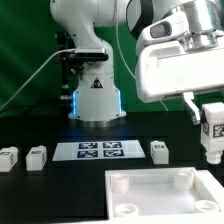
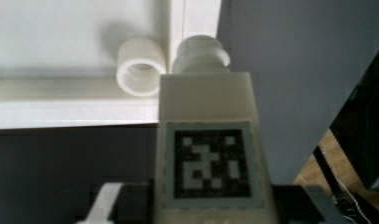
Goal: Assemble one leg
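Observation:
My gripper (image 1: pixel 209 112) is shut on a leg (image 1: pixel 212 128), a small white block with a black-and-white tag, and holds it upright in the air at the exterior view's right. The leg hangs just above the far right corner of the wide white tray-like panel (image 1: pixel 150 178). In the wrist view the leg (image 2: pixel 207 120) fills the middle between the jaws of my gripper (image 2: pixel 211 212), its tag facing the camera. Beyond it lies the panel (image 2: pixel 61 95) with four raised round posts (image 2: pixel 143 62).
Three more legs lie on the black table: two at the exterior view's left (image 1: pixel 8 157) (image 1: pixel 37 156) and one right of the marker board (image 1: pixel 159 150). The marker board (image 1: pixel 98 150) lies before the robot base (image 1: pixel 95 95).

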Controlling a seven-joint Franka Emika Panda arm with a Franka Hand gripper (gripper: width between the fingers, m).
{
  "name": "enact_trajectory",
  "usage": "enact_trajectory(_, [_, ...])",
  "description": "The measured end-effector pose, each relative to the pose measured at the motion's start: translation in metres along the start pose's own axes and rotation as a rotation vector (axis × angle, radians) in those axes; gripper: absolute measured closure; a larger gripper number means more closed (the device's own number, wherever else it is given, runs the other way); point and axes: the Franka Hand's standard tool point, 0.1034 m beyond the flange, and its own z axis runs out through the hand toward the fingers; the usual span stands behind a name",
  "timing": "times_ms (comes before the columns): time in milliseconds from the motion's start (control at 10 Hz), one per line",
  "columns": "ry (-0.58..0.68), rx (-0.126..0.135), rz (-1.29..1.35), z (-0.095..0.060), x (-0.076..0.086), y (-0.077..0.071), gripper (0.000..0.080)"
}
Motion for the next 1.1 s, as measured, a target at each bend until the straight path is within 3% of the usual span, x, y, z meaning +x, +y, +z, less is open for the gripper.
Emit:
enact_trajectory(100, [-0.009, 0.003, 0.006, 0.008, -0.003, -0.006, 0.0506])
enact_trajectory(400, [-0.012, -0.007, -0.023, 0.012, -0.008, -0.018, 0.0506])
enact_trajectory(1100, [0.006, -0.017, -0.056, 0.012, -0.004, -0.012, 0.0506])
